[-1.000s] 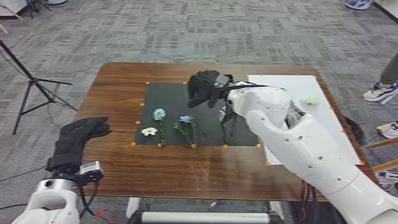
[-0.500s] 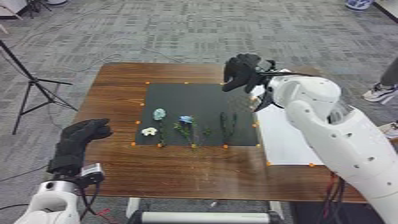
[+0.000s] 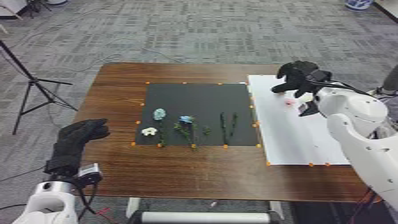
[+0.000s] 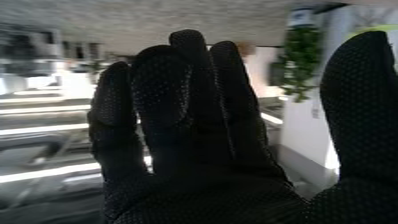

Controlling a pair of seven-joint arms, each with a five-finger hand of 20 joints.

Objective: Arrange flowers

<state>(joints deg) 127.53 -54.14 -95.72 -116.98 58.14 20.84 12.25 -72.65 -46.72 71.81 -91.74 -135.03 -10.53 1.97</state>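
Observation:
In the head view my right hand (image 3: 300,76) is over the far end of the white sheet (image 3: 306,135), its fingers extended and holding nothing. Pink blooms (image 3: 290,102) show on the sheet just below it. On the dark mat (image 3: 200,94) lie a pale blue flower (image 3: 159,114), a white flower (image 3: 149,131), a deeper blue flower (image 3: 187,119) and green stems (image 3: 224,127). My left hand (image 3: 80,135) is over the table's left edge with relaxed fingers. In the right wrist view my right hand (image 4: 200,145) has straight fingers, the thumb apart.
Small orange markers edge the mat and sheet on the brown table (image 3: 124,172). A black tripod (image 3: 34,80) stands on the floor at the left. A person's shoe (image 3: 380,92) is beyond the table's right side.
My right hand has moved from over the dark mat to the right, over the white sheet, uncovering the green stems. The left hand has stayed almost still.

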